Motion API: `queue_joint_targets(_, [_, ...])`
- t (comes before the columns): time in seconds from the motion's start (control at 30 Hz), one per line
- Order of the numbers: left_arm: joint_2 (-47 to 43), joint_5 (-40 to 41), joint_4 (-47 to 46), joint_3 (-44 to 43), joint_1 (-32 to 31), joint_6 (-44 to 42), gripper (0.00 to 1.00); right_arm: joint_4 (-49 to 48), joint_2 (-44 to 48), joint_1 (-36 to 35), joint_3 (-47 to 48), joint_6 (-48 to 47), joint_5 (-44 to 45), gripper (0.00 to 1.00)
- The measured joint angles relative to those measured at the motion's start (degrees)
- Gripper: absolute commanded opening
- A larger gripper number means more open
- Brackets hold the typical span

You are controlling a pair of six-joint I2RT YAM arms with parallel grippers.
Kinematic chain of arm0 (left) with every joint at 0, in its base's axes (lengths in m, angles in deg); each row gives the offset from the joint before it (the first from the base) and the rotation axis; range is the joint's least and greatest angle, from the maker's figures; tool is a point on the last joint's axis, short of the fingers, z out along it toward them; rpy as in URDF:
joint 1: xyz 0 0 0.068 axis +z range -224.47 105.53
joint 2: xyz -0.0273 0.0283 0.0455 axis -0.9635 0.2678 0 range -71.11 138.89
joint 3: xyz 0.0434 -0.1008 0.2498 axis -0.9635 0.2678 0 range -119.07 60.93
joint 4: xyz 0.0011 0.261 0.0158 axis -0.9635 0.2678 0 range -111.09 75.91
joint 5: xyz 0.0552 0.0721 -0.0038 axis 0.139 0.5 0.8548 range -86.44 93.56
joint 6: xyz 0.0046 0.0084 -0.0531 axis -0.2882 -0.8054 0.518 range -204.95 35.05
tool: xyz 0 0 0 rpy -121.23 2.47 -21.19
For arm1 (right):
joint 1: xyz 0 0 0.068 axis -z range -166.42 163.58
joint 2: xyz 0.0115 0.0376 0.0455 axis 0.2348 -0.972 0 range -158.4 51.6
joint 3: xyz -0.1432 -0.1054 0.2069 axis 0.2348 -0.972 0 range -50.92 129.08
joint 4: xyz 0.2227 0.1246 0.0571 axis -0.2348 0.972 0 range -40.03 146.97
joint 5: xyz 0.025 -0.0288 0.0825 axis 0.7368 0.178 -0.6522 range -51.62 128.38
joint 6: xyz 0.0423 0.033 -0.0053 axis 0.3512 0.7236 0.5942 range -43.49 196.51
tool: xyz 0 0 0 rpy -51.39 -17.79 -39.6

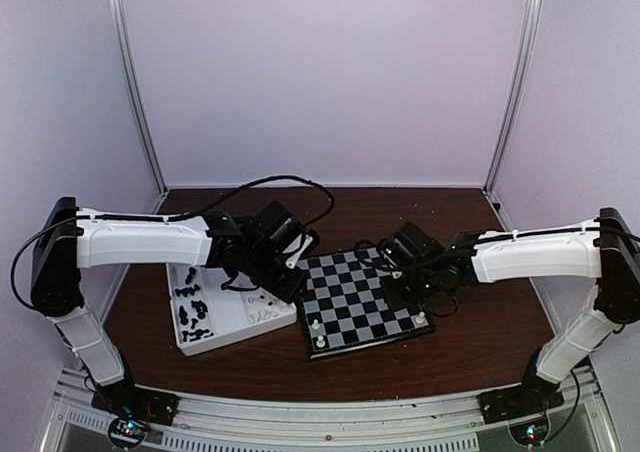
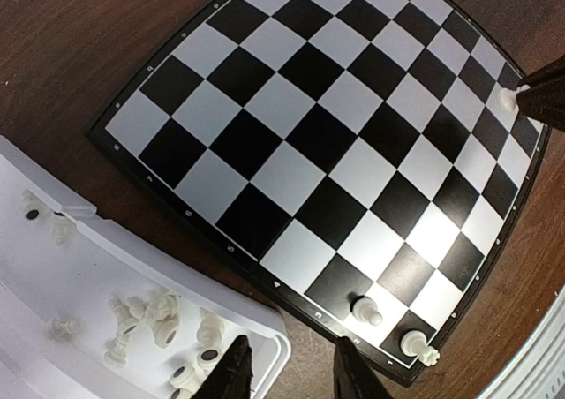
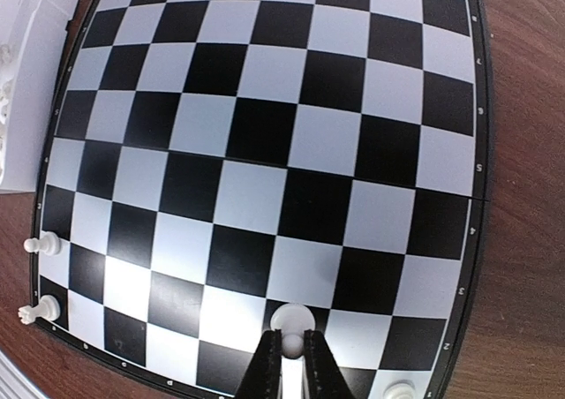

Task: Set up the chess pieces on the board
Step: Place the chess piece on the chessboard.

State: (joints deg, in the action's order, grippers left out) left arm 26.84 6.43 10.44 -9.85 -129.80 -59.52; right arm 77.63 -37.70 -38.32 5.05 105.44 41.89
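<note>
Closest to your right wrist camera is the right hand [image 3: 290,335]. Its fingers [image 3: 263,372] are drawn together on a white pawn [image 3: 290,316], whose round head shows just past their tips. The pawn is one row in from the chessboard [image 3: 265,134] edge at 6 o'clock in that view; you cannot tell from here whether its foot touches the square. Another white piece [image 3: 399,390] stands on the edge row at 5 o'clock. Two more white pieces [image 3: 42,275] sit at the 8 o'clock corner, one behind the other, along the board's left rim.

From the top camera, the board lies near the middle of the dark wooden bench [image 1: 480,342], turned slightly. Your right arm reaches in over its 2 o'clock corner.

A white compartment tray [image 1: 235,337] sits just beside the board at its 9 o'clock. Black pieces [image 1: 195,307] are scattered in its left compartment, and a loose heap of cream-white pieces [image 2: 146,315] — several of them tipped over — lies in the one nearer the board.

Your left hand [image 2: 291,350] hangs over the tray corner nearest the board, by the board's 9 o'clock edge. Its fingers [image 2: 234,372] are apart with nothing between them — only tray rim and bare bench show in the gap.
</note>
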Motion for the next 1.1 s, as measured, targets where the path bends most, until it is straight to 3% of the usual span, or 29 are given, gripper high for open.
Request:
queue_joint_targets(0.47, [0.0, -0.79, 0.0, -0.02, 0.0, 0.02, 0.33, 1.88, 3.76, 6.73, -4.17, -0.17, -1.01, 0.07])
queue_joint_targets(1.1, [0.31, -1.81, -0.02, -0.04, 0.0, 0.0, 0.33, 4.76, 3.89, 9.42, -5.03, -2.05, -2.27, 0.08])
